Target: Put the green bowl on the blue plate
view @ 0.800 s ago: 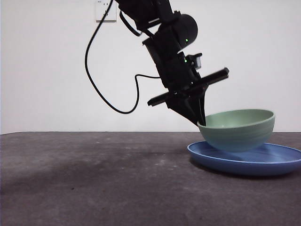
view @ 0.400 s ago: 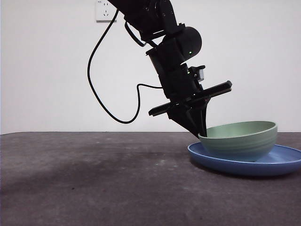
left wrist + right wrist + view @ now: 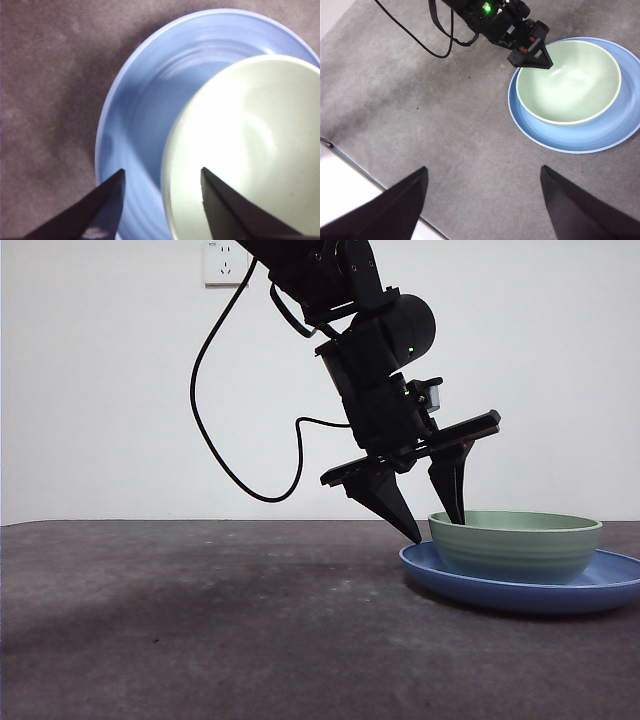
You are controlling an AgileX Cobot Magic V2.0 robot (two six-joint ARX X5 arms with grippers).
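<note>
While your left gripper hangs at centre right of the front view, jaws spread and holding nothing, its tips straddle the near rim of the green bowl. That bowl sits upright in the blue plate. Your right gripper waits wide open, empty.

The bench is covered in a dark grey, slightly mottled, felt-like surface that runs level to a white wall behind it. In the right wrist view one pale edge of the bench shows at a corner. Directly on it lies the plate, blue, glossy and shallow, sitting flat towards one side of the front view. A black cable loops in the air from the left arm, apart from the plate.
</note>
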